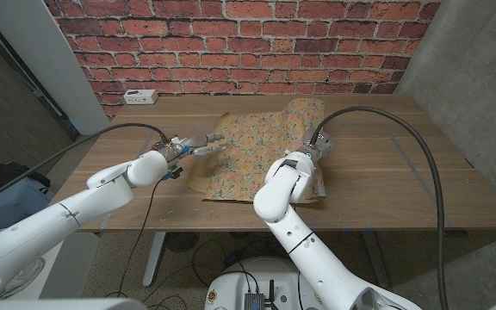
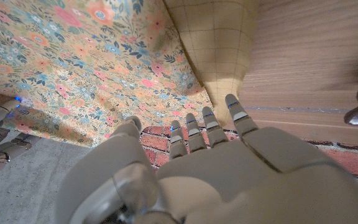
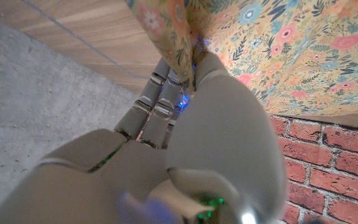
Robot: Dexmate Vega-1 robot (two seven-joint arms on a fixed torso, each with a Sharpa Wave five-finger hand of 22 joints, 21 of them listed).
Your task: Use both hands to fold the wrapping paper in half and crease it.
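The floral wrapping paper (image 1: pixel 252 151) lies on the middle of the wooden table (image 1: pixel 386 164), its plain brown underside showing at the near left edge. Its far right part (image 1: pixel 306 112) rises off the table. My right hand (image 1: pixel 314 153) pinches that right edge; in the right wrist view the paper (image 3: pixel 278 56) runs between thumb and fingers (image 3: pixel 160 93). My left hand (image 1: pixel 195 146) reaches to the paper's left edge with fingers (image 2: pixel 207 127) stretched out and apart, holding nothing. A turned-over brown corner (image 2: pixel 219 50) lies just beyond them.
A white power strip (image 1: pixel 140 96) sits at the table's far left corner, in front of the brick wall (image 1: pixel 248 43). Bare wood stretches to the right of the paper. Black cables run along both arms.
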